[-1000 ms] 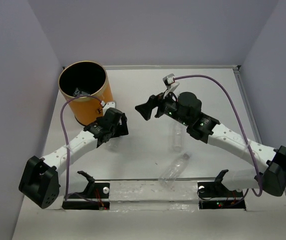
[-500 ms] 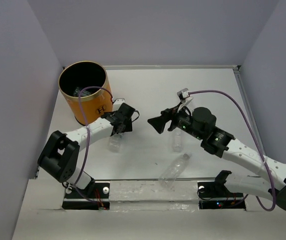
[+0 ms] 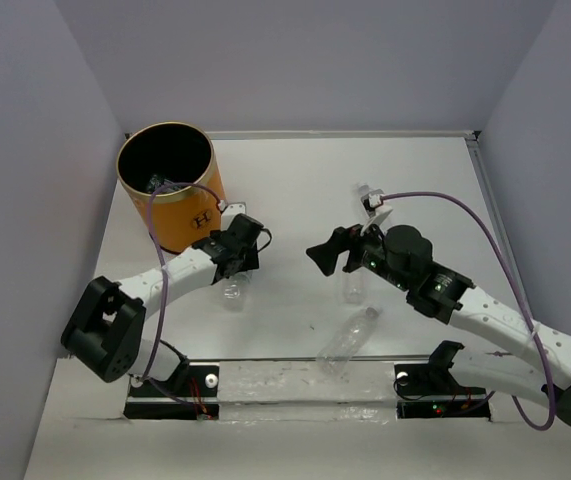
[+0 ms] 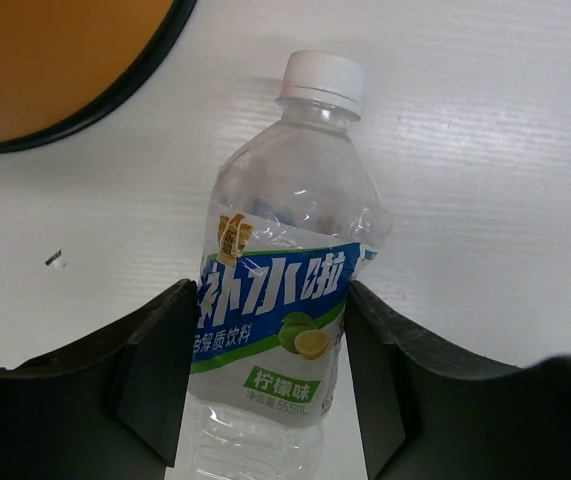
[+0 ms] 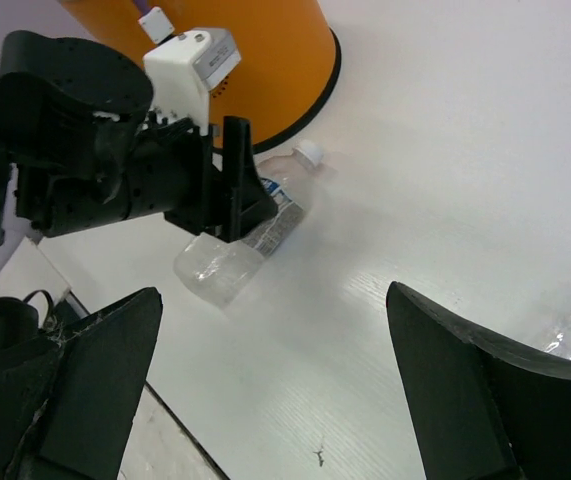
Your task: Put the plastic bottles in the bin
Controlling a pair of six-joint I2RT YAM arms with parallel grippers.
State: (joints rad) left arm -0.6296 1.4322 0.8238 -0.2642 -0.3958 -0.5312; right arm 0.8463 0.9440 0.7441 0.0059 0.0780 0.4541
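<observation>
Left gripper (image 4: 270,305) just clamped shut on blue-label bottle (image 4: 287,225), lying on table (image 3: 295,190) beside bin (image 3: 172,226) base, near left edge: pickup begun, lift next. Right gripper (image 5: 273,300) spread wide, empty, mid-table

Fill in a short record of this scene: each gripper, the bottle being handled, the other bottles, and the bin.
left gripper: shut on the labelled bottle
labelled bottle: lying on the table, white cap end near the bin's base
right gripper: open, holding nothing
loose bottles: three lying on the table, one beside the right gripper, one behind it, one nearer the arm bases
bin: upright, far left of the table
</observation>
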